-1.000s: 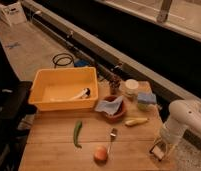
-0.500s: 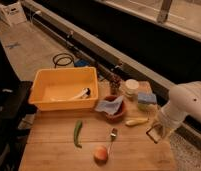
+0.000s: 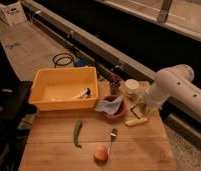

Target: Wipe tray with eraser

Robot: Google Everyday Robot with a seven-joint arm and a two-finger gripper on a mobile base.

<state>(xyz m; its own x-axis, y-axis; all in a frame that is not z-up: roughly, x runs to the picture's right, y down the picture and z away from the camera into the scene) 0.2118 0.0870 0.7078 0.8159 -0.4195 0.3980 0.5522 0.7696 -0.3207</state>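
A yellow tray (image 3: pixel 54 102) stands on the left of the wooden table. Inside it lies a white and dark object (image 3: pixel 80 94), possibly the eraser. My gripper (image 3: pixel 136 111), on a white arm (image 3: pixel 174 87), hangs high over the right side of the table. It is just right of a brown bowl (image 3: pixel 115 116) and above a yellow item (image 3: pixel 136 121). It is well to the right of the tray.
The bowl holds a blue cloth (image 3: pixel 109 105). A white cup (image 3: pixel 130 87) and a dark object (image 3: pixel 114 82) stand behind it. A green chili (image 3: pixel 77 133), a fork (image 3: pixel 112 136) and an orange fruit (image 3: pixel 100 153) lie near the front. A dark ledge runs behind the table.
My arm has swung left and away from the table's front right corner, toward the bowl. The things on the table have not moved.
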